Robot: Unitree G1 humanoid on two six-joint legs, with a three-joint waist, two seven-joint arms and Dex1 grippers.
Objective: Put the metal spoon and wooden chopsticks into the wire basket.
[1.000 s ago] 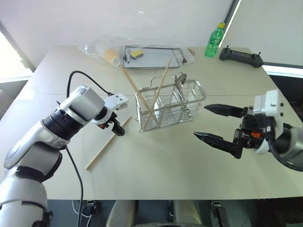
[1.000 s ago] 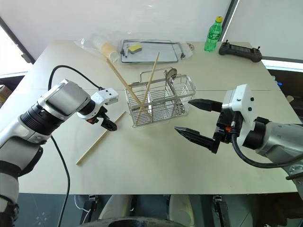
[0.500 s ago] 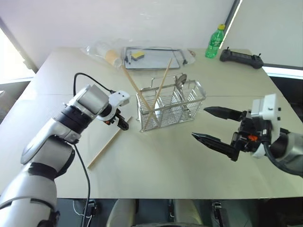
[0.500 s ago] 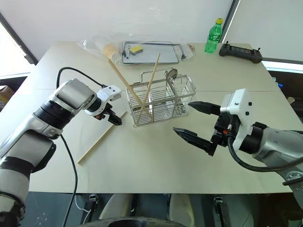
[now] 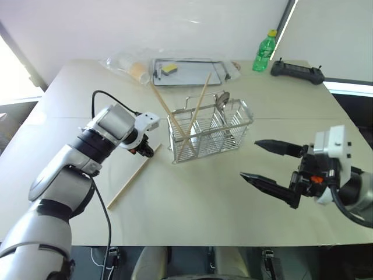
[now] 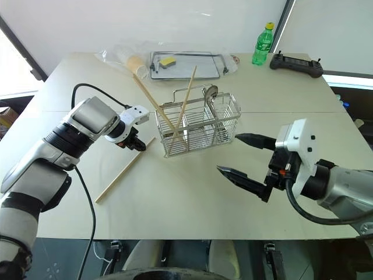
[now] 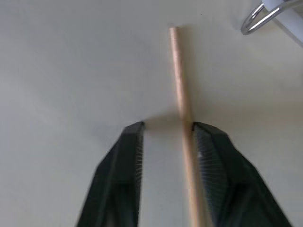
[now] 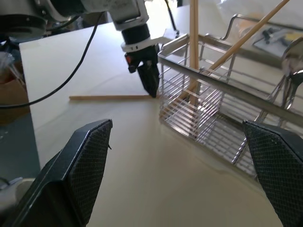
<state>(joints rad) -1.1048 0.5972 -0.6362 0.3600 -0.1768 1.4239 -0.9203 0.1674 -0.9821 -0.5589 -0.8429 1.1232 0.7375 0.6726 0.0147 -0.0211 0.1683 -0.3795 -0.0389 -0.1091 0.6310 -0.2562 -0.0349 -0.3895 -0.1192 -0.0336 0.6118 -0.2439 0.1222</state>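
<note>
The wire basket point(image 5: 210, 131) stands mid-table with two wooden chopsticks point(image 5: 201, 105) leaning crossed in its left end and the metal spoon point(image 5: 221, 99) upright in its right end. Another chopstick point(image 5: 131, 178) lies flat on the table left of the basket. My left gripper point(image 5: 148, 151) points down at this stick's far end. In the left wrist view the stick point(image 7: 177, 66) runs between the parted fingers point(image 7: 128, 165) and touches one of them; the other is clear of it. My right gripper point(image 5: 249, 158) hovers open and empty to the right of the basket.
At the back of the table lie a flat metal tray point(image 5: 186, 70) with a yellow sponge point(image 5: 169, 67) and a plastic bag with a cup point(image 5: 131, 65). A green bottle point(image 5: 265, 51) and a black controller point(image 5: 296, 70) sit at the back right.
My left gripper has moved forward along the lying chopstick toward its far end by the basket. My right gripper has drawn back and sunk a little, still wide open.
</note>
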